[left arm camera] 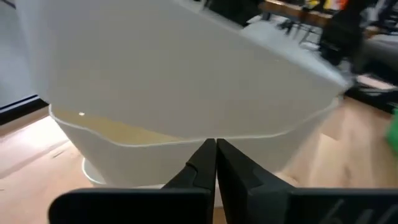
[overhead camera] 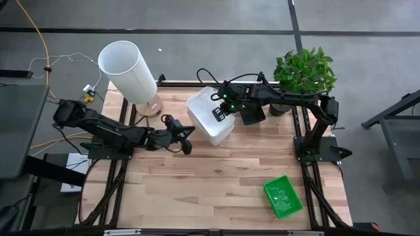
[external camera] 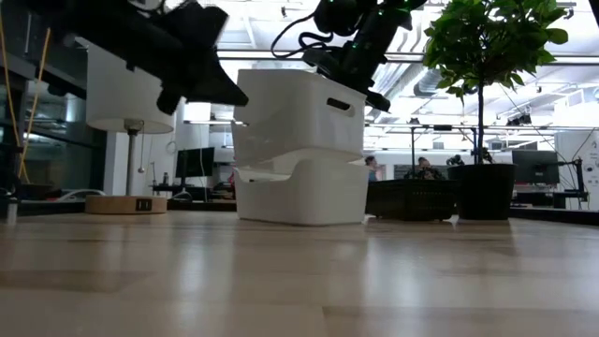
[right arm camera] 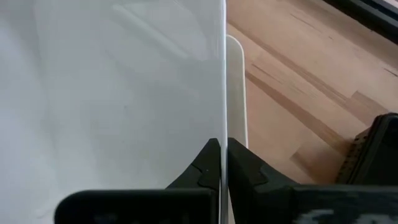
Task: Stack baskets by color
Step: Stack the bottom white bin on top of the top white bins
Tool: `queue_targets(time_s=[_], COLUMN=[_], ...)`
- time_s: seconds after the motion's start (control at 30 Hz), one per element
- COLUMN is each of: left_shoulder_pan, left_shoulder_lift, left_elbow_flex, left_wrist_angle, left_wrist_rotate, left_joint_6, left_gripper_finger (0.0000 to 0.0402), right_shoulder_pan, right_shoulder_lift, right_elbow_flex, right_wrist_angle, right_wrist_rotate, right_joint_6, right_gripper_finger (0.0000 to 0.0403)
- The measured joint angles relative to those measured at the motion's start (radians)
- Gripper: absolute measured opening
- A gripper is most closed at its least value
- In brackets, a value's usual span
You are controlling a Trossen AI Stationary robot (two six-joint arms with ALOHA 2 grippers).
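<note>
A: Two white baskets at upper centre of the high view: lower basket (external camera: 301, 192) flat on the worktop (overhead camera: 216, 177), upper basket (external camera: 299, 110) sitting tilted in it, not fully nested.

B: Right gripper (overhead camera: 222, 103) pinched shut on the upper basket's wall, thin rim clamped between the jaws in the wrist view. Left gripper (overhead camera: 187, 139) just beside the stack's left edge, jaws closed on nothing.

A: Green basket (overhead camera: 283, 196) alone at lower right, well apart. Black basket (overhead camera: 251, 115) just right of the white pair, under the right arm.

B: Risks from here?

A: Tilt first. Release now, and likely a skewed seat or a jammed corner rather than a clean nest.

B: Also a thin-edge grip: possible slip or twist under any sideways push.

A: And a closed left gripper that near: a nudge against the lower basket, then a shifted stack, maybe into the black basket or the plant pot (overhead camera: 279, 108).
</note>
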Motion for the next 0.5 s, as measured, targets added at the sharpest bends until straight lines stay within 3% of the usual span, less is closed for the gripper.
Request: queue_targets(time_s=[0.23,0.5], left_shoulder_pan=[0.031,0.033], left_shoulder_lift=[0.115,0.132], left_elbow_flex=[0.000,0.000], left_wrist_angle=[0.078,0.085], left_wrist_rotate=[-0.096,-0.162], left_joint_6=[-0.043,-0.061], left_gripper_finger=[0.0000,0.0000], right_shoulder_pan=[0.000,0.000], right_shoulder_lift=[0.000,0.000], right_elbow_flex=[0.000,0.000], right_wrist_angle=[0.001,0.001], right_wrist_rotate=[0.000,0.000], right_joint_6=[0.011,0.012], right_gripper_finger=[0.0000,0.0000])
